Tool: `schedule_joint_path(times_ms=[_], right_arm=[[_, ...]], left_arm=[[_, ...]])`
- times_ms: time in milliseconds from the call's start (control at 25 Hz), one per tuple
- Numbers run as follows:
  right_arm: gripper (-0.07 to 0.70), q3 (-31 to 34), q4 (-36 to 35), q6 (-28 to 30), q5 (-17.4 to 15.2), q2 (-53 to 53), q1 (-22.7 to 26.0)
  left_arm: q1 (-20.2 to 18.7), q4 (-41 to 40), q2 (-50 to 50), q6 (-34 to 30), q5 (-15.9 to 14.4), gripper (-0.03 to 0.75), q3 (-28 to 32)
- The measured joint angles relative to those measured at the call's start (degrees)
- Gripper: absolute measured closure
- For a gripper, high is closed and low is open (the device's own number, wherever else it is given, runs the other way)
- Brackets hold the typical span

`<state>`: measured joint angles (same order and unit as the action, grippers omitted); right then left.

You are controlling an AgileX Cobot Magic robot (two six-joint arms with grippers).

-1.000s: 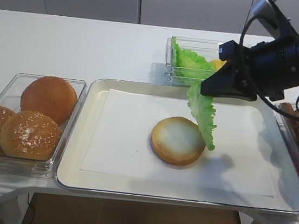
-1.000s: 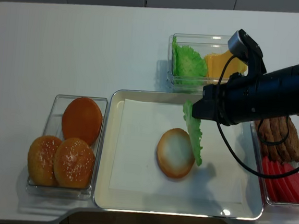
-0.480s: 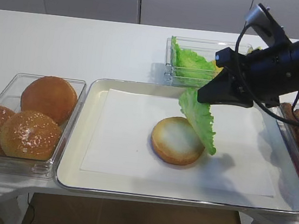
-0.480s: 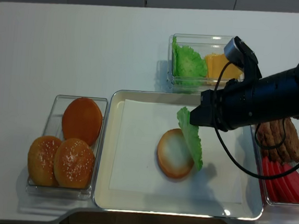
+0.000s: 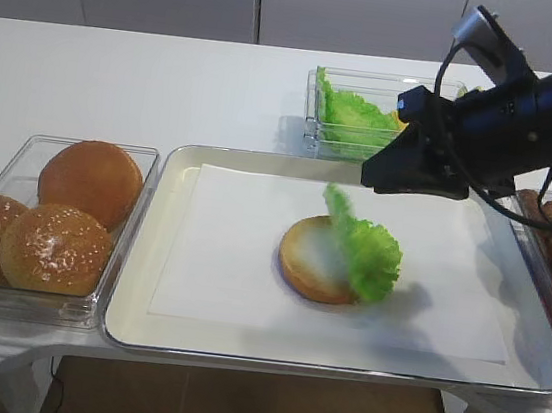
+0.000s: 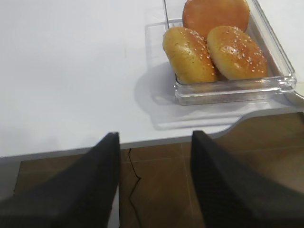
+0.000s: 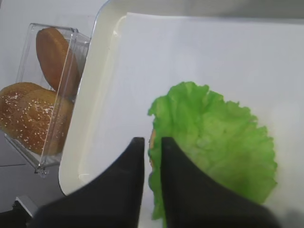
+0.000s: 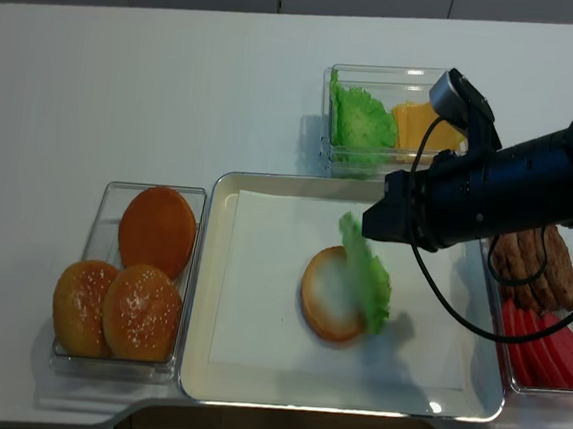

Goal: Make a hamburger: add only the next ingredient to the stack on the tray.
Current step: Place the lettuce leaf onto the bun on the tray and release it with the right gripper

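Lettuce leaf has dropped since the earlier frames: it hung from the right gripper over the tray, now it lies draped on the bun bottom half, centre-right of the exterior view, w/ nothing gripping it. Leaf covers only the bun's right side and spills past its right edge onto the white paper; the bun's left part is bare and pale. Leaf looks blurred, prob. not yet settled.

Right gripper sits above and just right of the bun, near the tray's top edge. Wrist view shows its two dark fingers parted by a narrow gap, nothing between them, leaf lying just beyond the tips. Left gripper, off at the far left side, is about half open and holds nothing, w/ the clear box of whole buns ahead in the upper right of its view.

To finish well, judged from this: lift straight up so fingers don't snag the ruffled edge, then check centring. Leaf sits off-centre to the right; a small nudge leftward would help, or it may slide off.
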<state>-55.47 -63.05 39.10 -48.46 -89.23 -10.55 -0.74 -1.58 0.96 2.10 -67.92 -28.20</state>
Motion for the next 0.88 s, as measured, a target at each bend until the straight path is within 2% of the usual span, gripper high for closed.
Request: schedule_joint_path(times_ms=[400,560,680,880], right_arm=[[0.247,0.0,-1.1,0.0,-1.0,0.0,0.0],[0.205,0.0,0.1,-0.2,-1.0,0.0,0.0],[0.203,-1.4,6.1,-3.7,-1.0,0.0,0.0],[0.202,-7.0,21.9,-14.8,-3.3,0.0,0.0]], left_arm=[[0.0,0.0,0.0,0.0,0.0,0.358,0.0],[0.0,0.0,0.0,0.0,0.0,0.358,0.0],[0.0,0.0,0.0,0.0,0.0,0.358,0.0],[0.0,0.0,0.0,0.0,0.0,0.358,0.0]])
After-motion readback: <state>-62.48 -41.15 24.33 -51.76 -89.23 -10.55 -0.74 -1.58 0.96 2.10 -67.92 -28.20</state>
